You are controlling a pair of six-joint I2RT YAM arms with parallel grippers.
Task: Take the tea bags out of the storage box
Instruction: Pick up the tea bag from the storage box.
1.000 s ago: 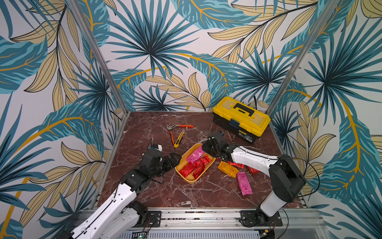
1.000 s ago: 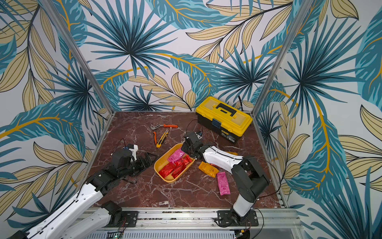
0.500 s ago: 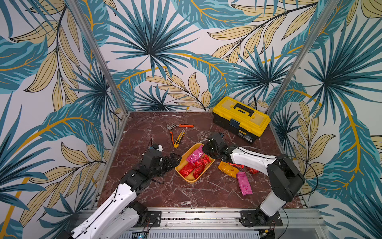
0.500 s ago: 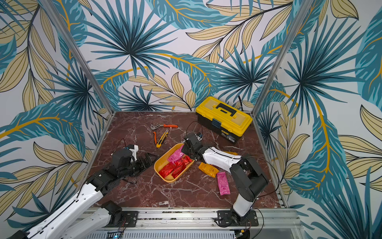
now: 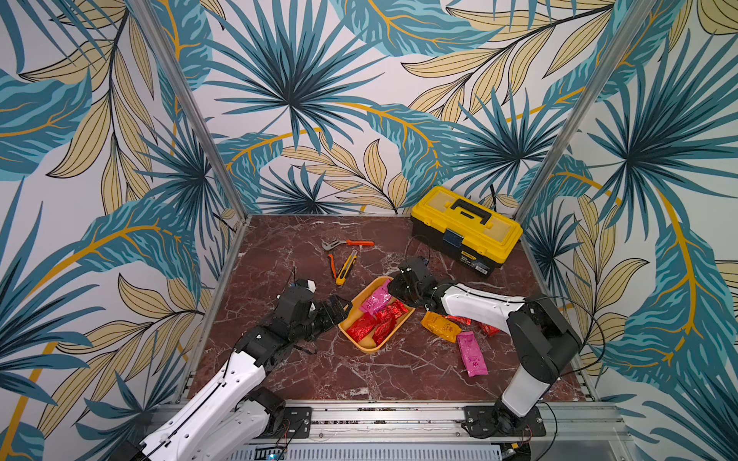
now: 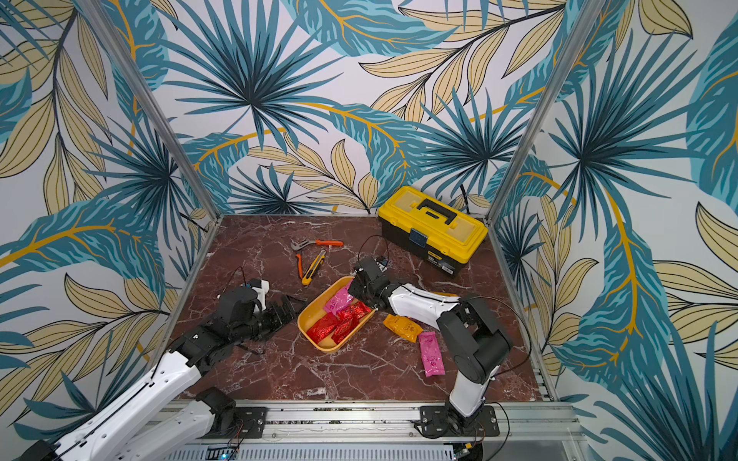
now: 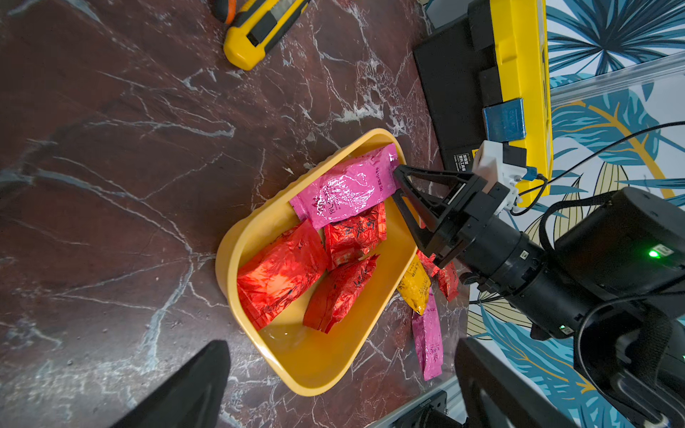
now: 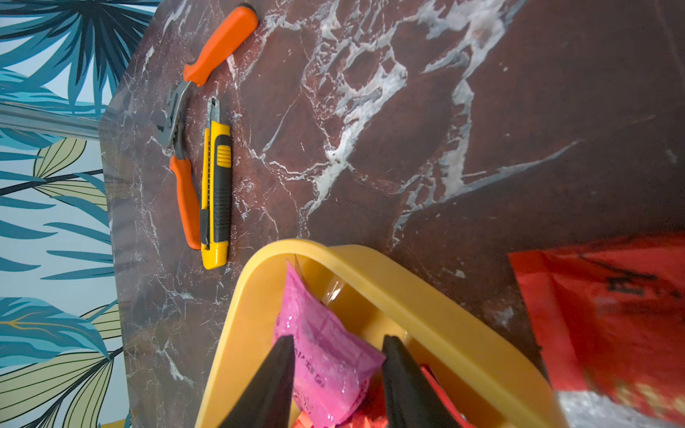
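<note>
Palm-leaf wallpaper [image 5: 287,99] closes round a red-brown marble table [image 5: 303,371], read here as a clock face with 12 at the back wall. A yellow toolbox [image 5: 465,227] stands out at 1 o'clock and has no part in the job. The right arm [image 5: 479,307] reaches in from 4 o'clock, its white forearm low over the marble and pointing toward 9. The left arm [image 5: 239,375] comes in from 7.

Near the centre lies the storage box [image 5: 369,346], its long axis running from 7 to 1 o'clock. Four tea bags show inside it. Three red tea bags [image 5: 379,321] are heaped mid-box. A pink tea bag [image 5: 375,300] lies at the 1 o'clock end, along the box's own line beside its 10 o'clock wall. Others lie out on the table toward 4 o'clock, among them an orange-yellow tea bag [image 5: 439,326].

The right gripper [image 5: 393,286] is much the nearer to the pink tea bag. It sits at that bag's 1 o'clock end, so the bag stretches away from it toward 7. In the right wrist view the fingertips [image 8: 281,370] stand part-way apart, flanking that end, and nothing looks pinched yet. I judge the next move needs only a short reach and a squeeze across the bag's short width.

The left gripper [image 5: 341,311] is spread wide and empty, just beside the box's 9 o'clock wall.
</note>
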